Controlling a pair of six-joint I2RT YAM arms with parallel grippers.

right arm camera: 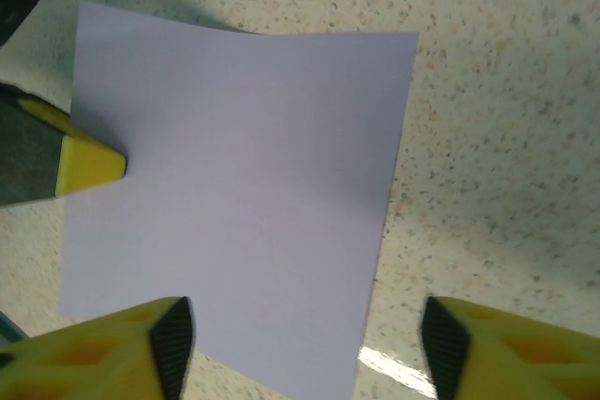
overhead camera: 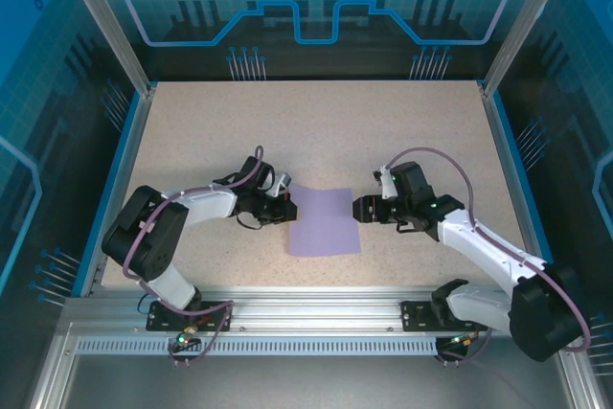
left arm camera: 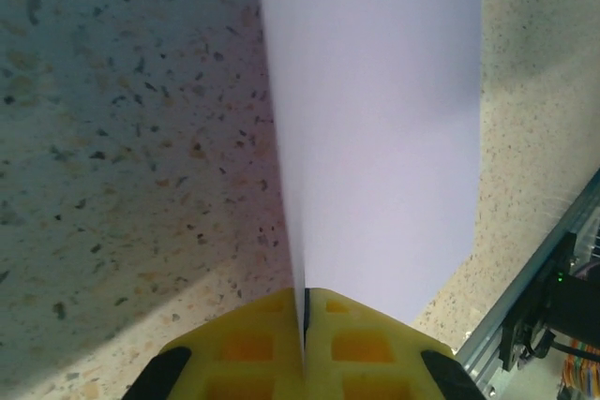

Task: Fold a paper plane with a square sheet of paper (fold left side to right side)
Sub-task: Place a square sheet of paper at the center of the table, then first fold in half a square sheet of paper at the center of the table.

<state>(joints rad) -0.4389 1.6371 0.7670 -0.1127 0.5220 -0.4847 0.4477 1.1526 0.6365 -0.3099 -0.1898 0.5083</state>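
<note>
Left gripper (overhead camera: 280, 201): jaws closed on the 9 o'clock edge of the square sheet of paper (overhead camera: 326, 221), yellow pads pinched together over it in the left wrist view. The sheet lies on the table (overhead camera: 192, 131) just toward 6 o'clock of centre, between the two arms. It is a full square with no crease visible, and its gripped edge appears slightly lifted. Right gripper (overhead camera: 361, 210): open, holding nothing, jaws spread at the sheet's 3 o'clock edge. Status, as judged: the left-to-right fold is set up but not made. Carrying the left edge over, creasing, and every later plane fold remain.
</note>
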